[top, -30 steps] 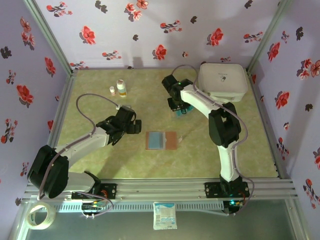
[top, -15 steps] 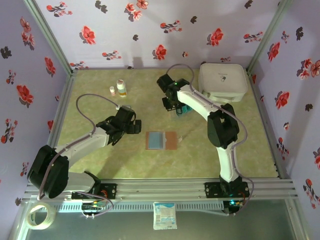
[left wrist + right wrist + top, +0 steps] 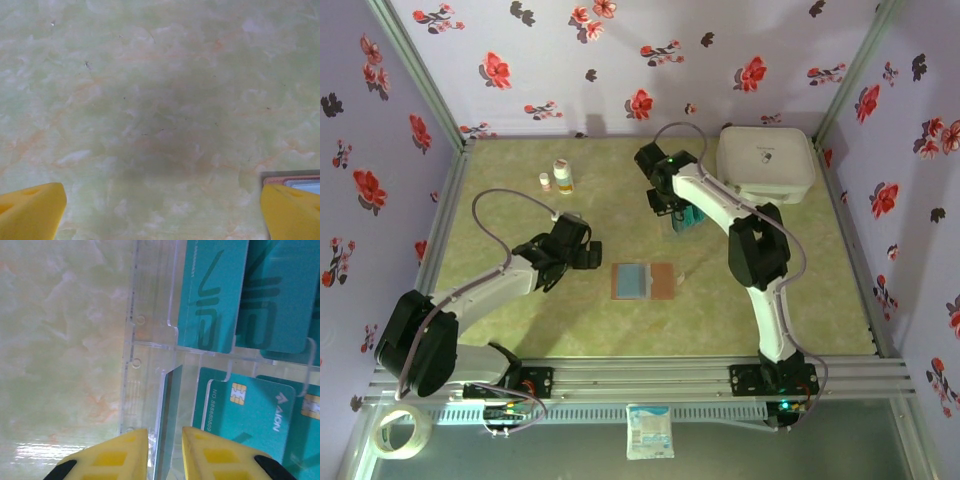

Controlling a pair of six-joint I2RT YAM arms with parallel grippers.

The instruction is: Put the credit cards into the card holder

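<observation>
The left fingers [image 3: 31, 210] are spread wide, with nothing between them, and are held over the bare green marbled surface [image 3: 610, 200]. In the left wrist view, a corner of the card holder [image 3: 295, 179] is seen just beside the right-hand fingertip.

The right fingers [image 3: 120, 455] are partly open around one credit card [image 3: 167, 410], which is seen edge-on between them. This credit card is located at the near left corner of a clear plastic rack [image 3: 145, 340]. The remaining credit cards [image 3: 212, 295] are seated in the slots of the rack, teal faces up; a chip and printed lettering are visible on one of them.

In the top view, the rack with the credit cards [image 3: 686, 218] is found toward the far middle of the surface, under the right arm's wrist. The card holder [image 3: 642, 281] is laid open and flat near the centre of the surface, well apart from the rack, with its grey-blue pocketed side to the left and its brown side to the right. A large white rounded case [image 3: 765, 163] is placed at the far right corner, and two small bottles [image 3: 560, 176] are stood at the far left.
</observation>
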